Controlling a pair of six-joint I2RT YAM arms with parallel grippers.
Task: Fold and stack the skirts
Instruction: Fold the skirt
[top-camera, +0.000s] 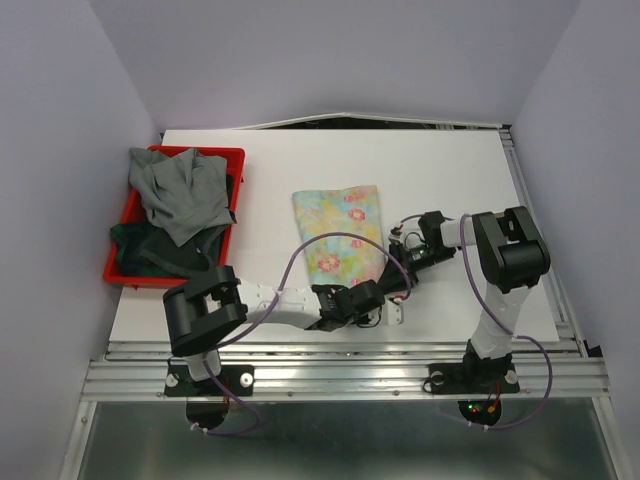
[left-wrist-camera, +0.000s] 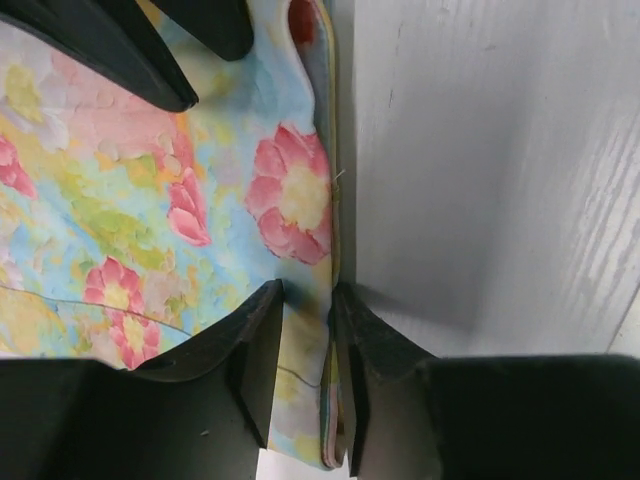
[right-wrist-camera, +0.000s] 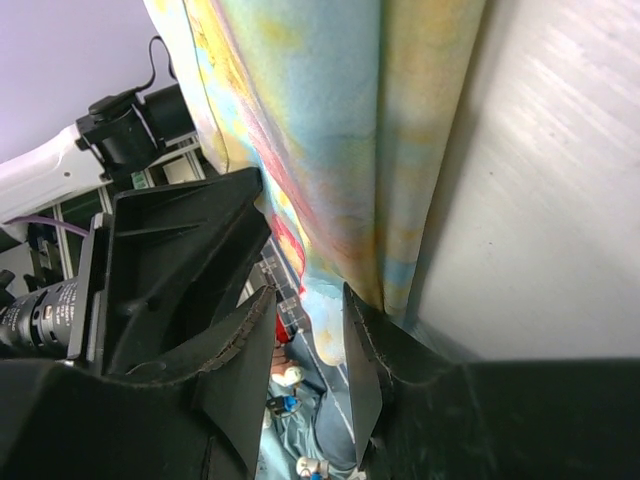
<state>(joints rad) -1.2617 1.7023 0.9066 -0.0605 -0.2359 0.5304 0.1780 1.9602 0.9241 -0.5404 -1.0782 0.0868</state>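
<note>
The pastel floral skirt (top-camera: 338, 230) lies folded in the middle of the white table (top-camera: 450, 170). My left gripper (top-camera: 375, 298) is at its near right corner. In the left wrist view its jaws (left-wrist-camera: 305, 330) stand narrowly apart, closed over the skirt's layered folded edge (left-wrist-camera: 300, 200). My right gripper (top-camera: 402, 262) is at the skirt's right edge. In the right wrist view its jaws (right-wrist-camera: 305, 340) are a little apart, and a corner of the floral skirt (right-wrist-camera: 330, 150) hangs loosely between them with a gap on one side. Grey skirts (top-camera: 180, 195) are piled in the red bin (top-camera: 128, 205).
The red bin stands at the table's left edge with a dark garment (top-camera: 165, 255) under the grey ones. The left arm's black body (right-wrist-camera: 170, 250) is close beside the right gripper. The table's near edge and metal rail (top-camera: 340, 350) run just behind both grippers.
</note>
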